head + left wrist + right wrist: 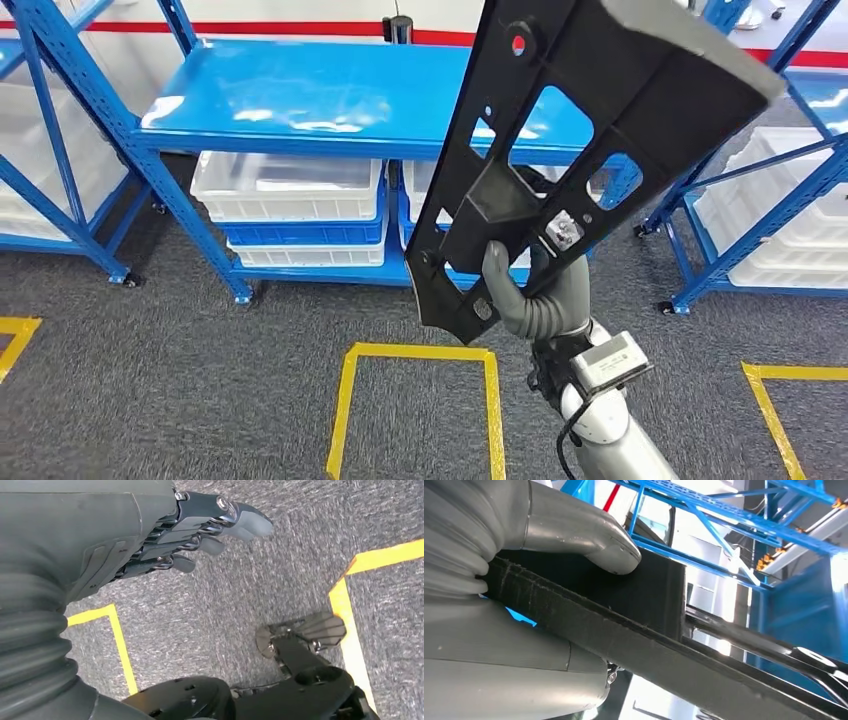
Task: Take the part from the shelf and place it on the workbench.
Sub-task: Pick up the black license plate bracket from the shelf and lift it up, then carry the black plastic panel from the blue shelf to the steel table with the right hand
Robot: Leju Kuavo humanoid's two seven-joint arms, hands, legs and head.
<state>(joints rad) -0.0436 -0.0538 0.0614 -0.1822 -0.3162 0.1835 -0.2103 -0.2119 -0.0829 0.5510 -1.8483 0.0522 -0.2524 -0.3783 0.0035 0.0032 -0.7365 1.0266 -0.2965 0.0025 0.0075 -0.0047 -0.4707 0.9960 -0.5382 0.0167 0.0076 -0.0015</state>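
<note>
A long black plastic part (580,130) with cut-out openings is lifted in front of the blue shelf (330,95), slanting up toward the right. My right hand (535,290) grips it near its lower end. In the right wrist view the thumb (589,535) presses on the black part (649,605), with the rest of the hand beneath it. My left hand (200,525) hangs over the grey carpet with fingers loosely curled and nothing in them.
White and blue bins (290,200) sit on the shelf's lower level. More blue racks (770,200) stand at the right and at the left (50,150). Yellow tape squares (415,400) mark the grey carpet.
</note>
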